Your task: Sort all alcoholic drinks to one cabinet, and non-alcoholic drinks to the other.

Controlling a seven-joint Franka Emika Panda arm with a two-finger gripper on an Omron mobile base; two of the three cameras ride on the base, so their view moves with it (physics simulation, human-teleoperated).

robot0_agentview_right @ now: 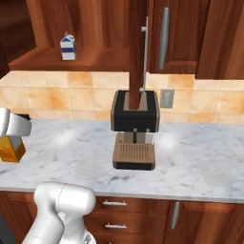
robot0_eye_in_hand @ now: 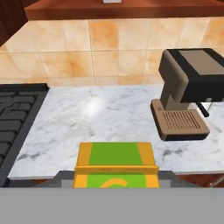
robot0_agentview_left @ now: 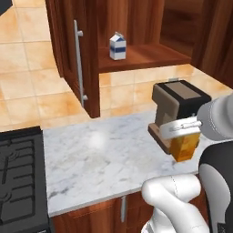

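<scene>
My gripper (robot0_agentview_left: 181,133) is shut on the yellow-orange juice carton (robot0_agentview_left: 184,146), held upright a little above the counter's front edge, beside the coffee machine. The same carton (robot0_agentview_right: 12,148) hangs at the far left of the right base view, and its green-and-orange top (robot0_eye_in_hand: 115,162) shows between my fingers in the hand view. A white-and-blue milk carton (robot0_agentview_left: 117,46) (robot0_agentview_right: 68,46) stands on the lighter shelf board (robot0_agentview_left: 150,55) of the open wall cabinet. Right of it is the shut cabinet with a silver bar handle (robot0_agentview_right: 164,38). Both bottles are out of view.
A black-and-brown coffee machine (robot0_agentview_left: 178,103) (robot0_agentview_right: 135,128) (robot0_eye_in_hand: 187,89) stands on the marble counter (robot0_agentview_left: 100,152). The open cabinet door (robot0_agentview_left: 77,59) with its silver handle juts out over the counter. A black stove (robot0_agentview_left: 20,177) (robot0_eye_in_hand: 17,116) lies to the left.
</scene>
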